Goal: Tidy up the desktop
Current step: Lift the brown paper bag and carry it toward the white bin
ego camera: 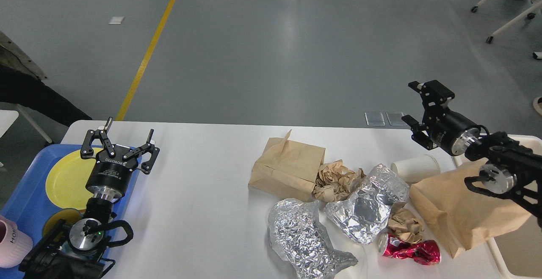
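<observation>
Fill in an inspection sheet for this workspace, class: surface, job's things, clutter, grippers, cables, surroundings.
Surface: white desktop, left half bare.
Job's things: two paper bags, two foil sheets, paper wads, crushed red can, paper cup.
Clutter: blue tray with yellow plate; pink cup.
Grippers: left gripper open, empty; right gripper raised, empty.
Cables: black, at both wrists.
Surroundings: grey floor, yellow line, white bin.

The left tool (120, 147) bears white lettering reading "ROBOTIQ" on its black body, with smaller print below too fine to read. The pink cup (12, 241) shows "HOM", cut off.
</observation>
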